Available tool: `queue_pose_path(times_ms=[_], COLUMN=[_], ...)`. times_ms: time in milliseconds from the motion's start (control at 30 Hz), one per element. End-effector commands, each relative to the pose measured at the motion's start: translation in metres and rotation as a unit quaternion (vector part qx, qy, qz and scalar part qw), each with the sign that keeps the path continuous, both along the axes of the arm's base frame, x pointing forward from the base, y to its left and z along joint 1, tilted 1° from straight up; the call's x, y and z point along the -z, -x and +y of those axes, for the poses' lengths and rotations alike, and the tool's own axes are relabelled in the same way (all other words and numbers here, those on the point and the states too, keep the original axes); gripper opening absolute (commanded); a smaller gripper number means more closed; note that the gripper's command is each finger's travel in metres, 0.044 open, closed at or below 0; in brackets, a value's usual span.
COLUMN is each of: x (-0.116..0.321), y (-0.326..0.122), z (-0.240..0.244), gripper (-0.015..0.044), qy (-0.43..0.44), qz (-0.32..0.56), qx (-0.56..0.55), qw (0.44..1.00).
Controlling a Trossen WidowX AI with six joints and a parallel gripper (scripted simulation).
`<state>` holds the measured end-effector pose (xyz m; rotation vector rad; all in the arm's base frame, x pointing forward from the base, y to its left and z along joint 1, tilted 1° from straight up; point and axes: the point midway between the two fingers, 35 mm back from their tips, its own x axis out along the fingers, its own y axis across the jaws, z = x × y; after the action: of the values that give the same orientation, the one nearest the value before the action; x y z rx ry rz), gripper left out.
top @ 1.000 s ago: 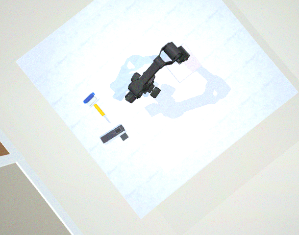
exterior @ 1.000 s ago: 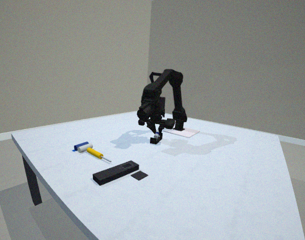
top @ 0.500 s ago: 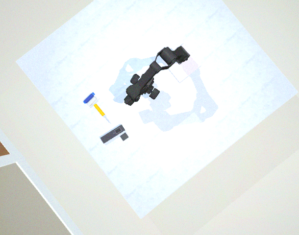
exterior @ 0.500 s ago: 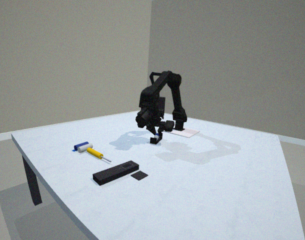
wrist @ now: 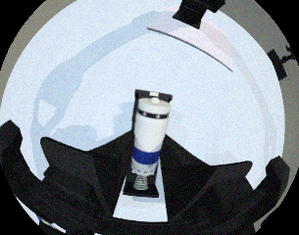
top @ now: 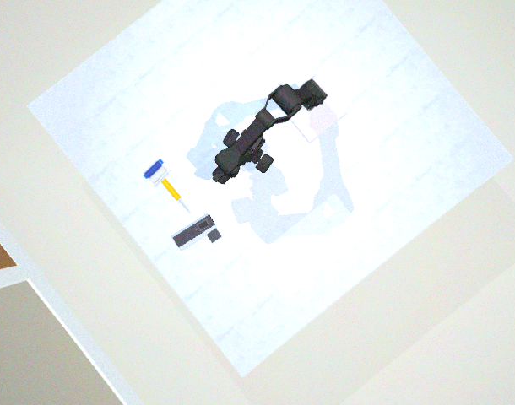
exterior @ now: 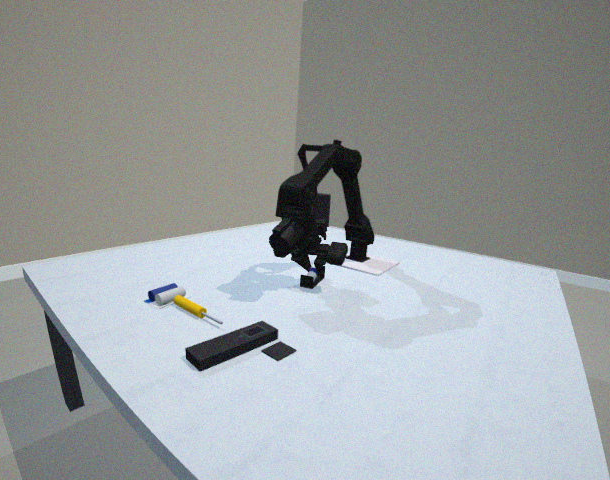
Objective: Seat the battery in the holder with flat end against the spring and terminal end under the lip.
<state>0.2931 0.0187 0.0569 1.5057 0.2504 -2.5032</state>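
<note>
My gripper [exterior: 312, 270] [wrist: 148, 135] is shut on the battery [wrist: 151, 129] [exterior: 311, 274], a white cylinder with a blue band near its flat end. The black holder [exterior: 308, 281] [wrist: 148, 192] is below it on the table. In the wrist view the battery lies lengthwise over the holder, its flat end by the coil spring [wrist: 140, 182] and its terminal end at the lip wall [wrist: 139, 93]. The terminal nub shows in front of that wall; I cannot tell whether it is under the lip or how deep the battery sits. The arm hides the holder in the top view.
A blue and a white cylinder [top: 154, 169] [exterior: 170, 295] lie near the table's edge, beside a yellow-handled screwdriver [top: 170, 189] [exterior: 189, 305]. A long black remote-like case [top: 190, 233] [exterior: 227, 346] lies nearby, with a small dark square plate [top: 214, 235] [exterior: 279, 350] beside it. A pale pink sheet [exterior: 380, 266] [wrist: 208, 45] lies by the arm's base.
</note>
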Motion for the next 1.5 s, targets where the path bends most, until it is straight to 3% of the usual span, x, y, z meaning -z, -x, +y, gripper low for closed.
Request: queue_pose_path(times_ms=[0,1467], x=[0.0,0.0], y=[-0.004,-0.018], z=[0.001,0.004], gripper=[0.0083,0.0083], qy=[0.0,-0.003], qz=[-0.002,-0.003], qx=[0.002,0.004], qw=[1.0,1.0])
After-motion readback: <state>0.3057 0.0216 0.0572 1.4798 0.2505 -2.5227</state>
